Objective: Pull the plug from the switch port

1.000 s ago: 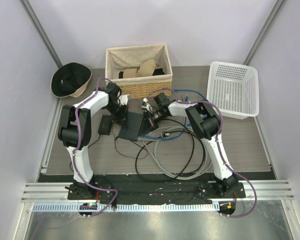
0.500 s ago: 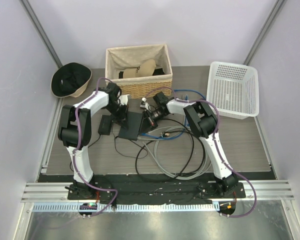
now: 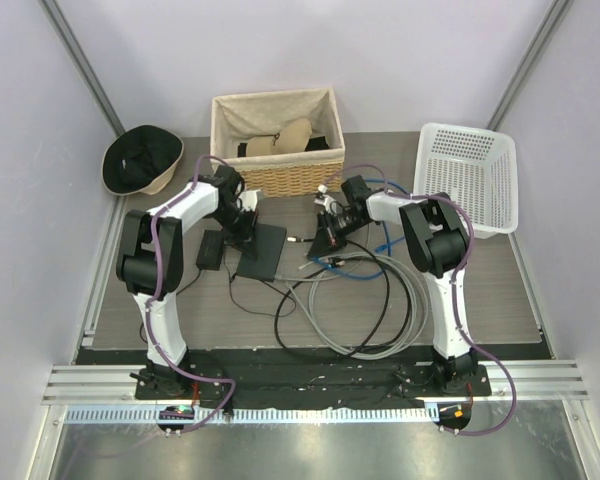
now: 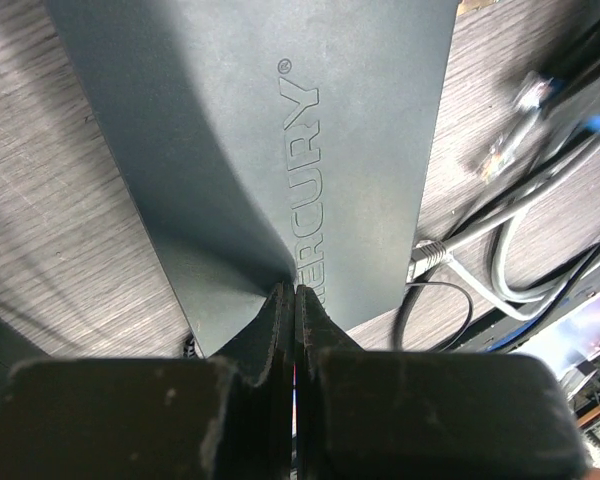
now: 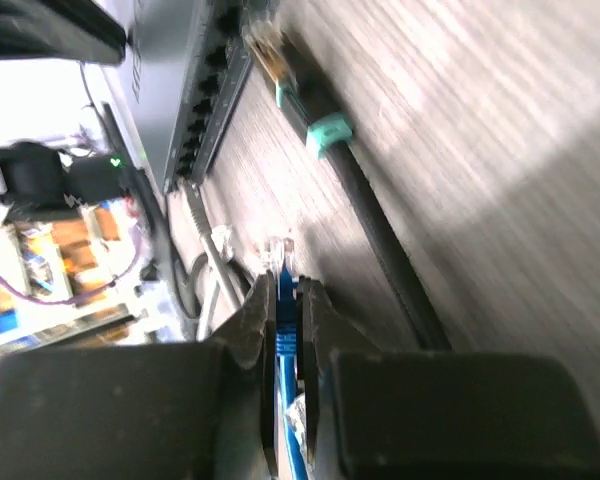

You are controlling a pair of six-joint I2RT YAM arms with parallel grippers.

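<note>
The black switch (image 3: pixel 263 250) lies flat mid-table under the left gripper (image 4: pixel 293 300), whose fingers are pressed together on its lid; beside it to the right, the right gripper (image 5: pixel 285 290) pinches the plug (image 5: pixel 278 250), apart from the port row (image 5: pixel 205 100).

— Squeezing what between the fingers of the right gripper (image 5: pixel 286 290)?
— Pinching a blue cable (image 5: pixel 283 345) just behind its clear plug (image 5: pixel 279 250), holding that plug apart from the switch (image 5: pixel 165 70)
— Showing the port row (image 5: pixel 202 110) too?
— Facing it at upper left, and catching a black cable (image 5: pixel 365 210) with a teal band (image 5: pixel 328 133), lying on the wooden table (image 5: pixel 460 110) just beside that row
</note>
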